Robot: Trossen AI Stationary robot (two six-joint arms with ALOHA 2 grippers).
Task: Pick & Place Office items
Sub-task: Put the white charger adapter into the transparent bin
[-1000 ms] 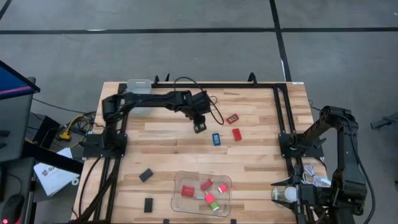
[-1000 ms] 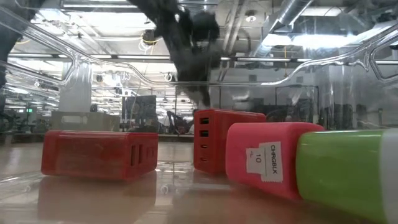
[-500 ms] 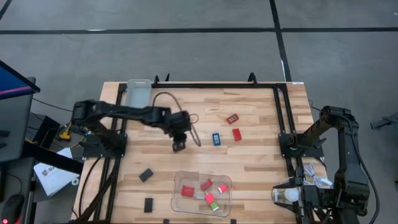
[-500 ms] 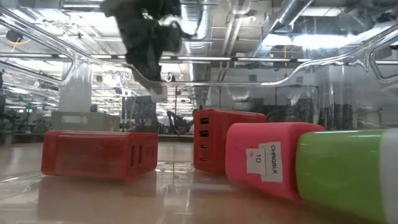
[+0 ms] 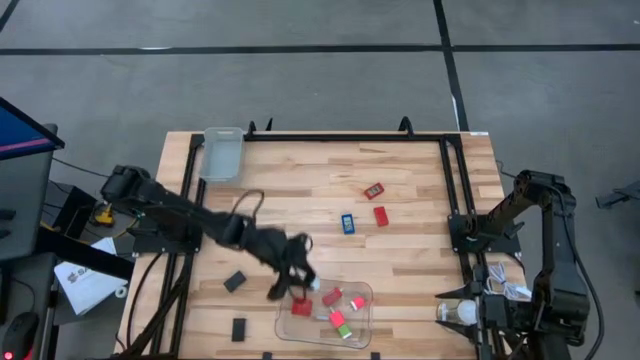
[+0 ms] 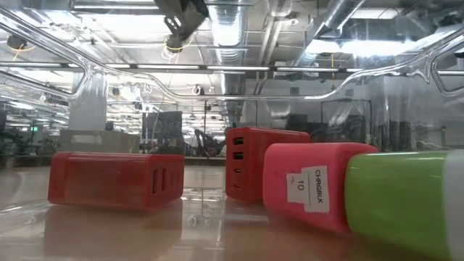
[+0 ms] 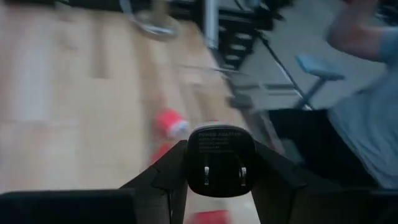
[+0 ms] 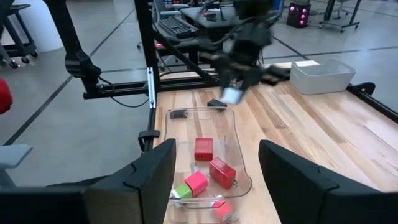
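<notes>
My left gripper (image 5: 296, 282) hangs over the far left corner of the clear tray (image 5: 285, 330), shut on a black plug adapter (image 7: 219, 158). It also shows in the right wrist view, left gripper (image 8: 239, 78), and at the top of the low view, left gripper (image 6: 181, 18). In the tray lie red blocks (image 5: 302, 307) and a red-and-green piece (image 5: 340, 323). A blue piece (image 5: 347, 222), two red blocks (image 5: 381, 215) and two black rectangles (image 5: 235, 282) lie on the wood. My right gripper (image 8: 214, 177) waits open off the table's near right corner. My left gripper pinches the adapter by two opposite sides (image 7: 191, 163) between its two fingers (image 7: 168, 174). The face with the two metal prongs (image 7: 224, 173) is turned back toward the wrist. The fingers slant down from the table's left side. The adapter is lifted clear above the tray.
A second clear bin (image 5: 222, 152) stands at the far left corner. A white round object with a cable (image 5: 465, 312) sits by the right arm. The table's frame rails (image 5: 452, 180) run along its sides. Bare wood lies between the second bin and the blue piece.
My left gripper has swung from the table's far middle toward the near edge, carrying the adapter, and now hangs over the tray's far left corner. Its wrist has tipped and turned on the way. The right arm has kept still.
</notes>
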